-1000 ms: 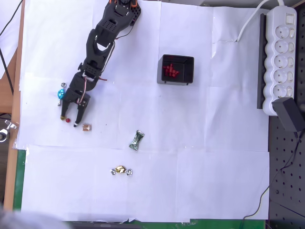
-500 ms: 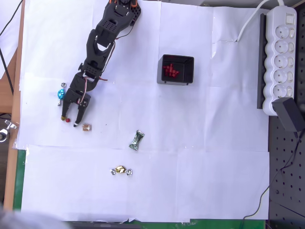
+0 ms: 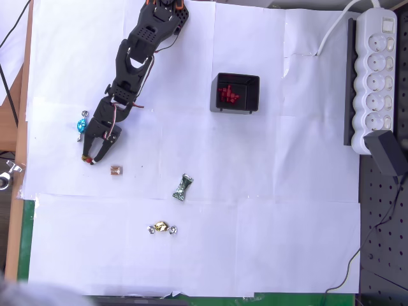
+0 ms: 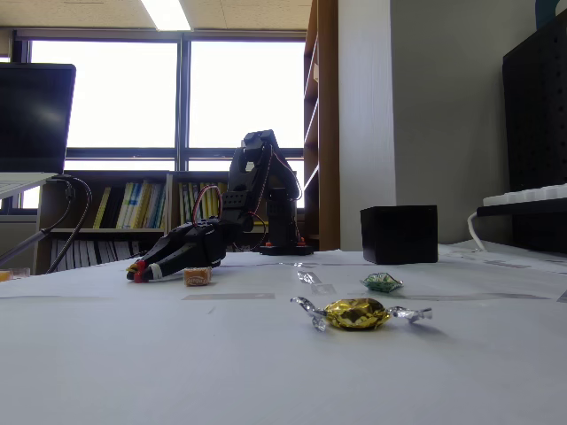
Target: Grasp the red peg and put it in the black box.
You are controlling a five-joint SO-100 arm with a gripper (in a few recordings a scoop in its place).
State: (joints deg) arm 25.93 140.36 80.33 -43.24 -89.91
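Although the gripper sits low at the left of the overhead view with its fingers drawn nearly together, the red peg shows merely as a speck of red at the fingertips in the fixed view, so whether it is truly pinched or just pushed against the surface I cannot tell. That is the main hazard: a peg this small and round-ended could squirt out sideways from a shallow grip, or roll off across the white paper when the arm lifts. A brown-gold cube lies just beside the tips, to the lower right, and a blue-wrapped candy sits close by the gripper's upper left; either could get nudged or dragged along. The black box, already holding several red pegs, stands well apart toward the upper middle, so a weak hold would likely fail during that long carry.
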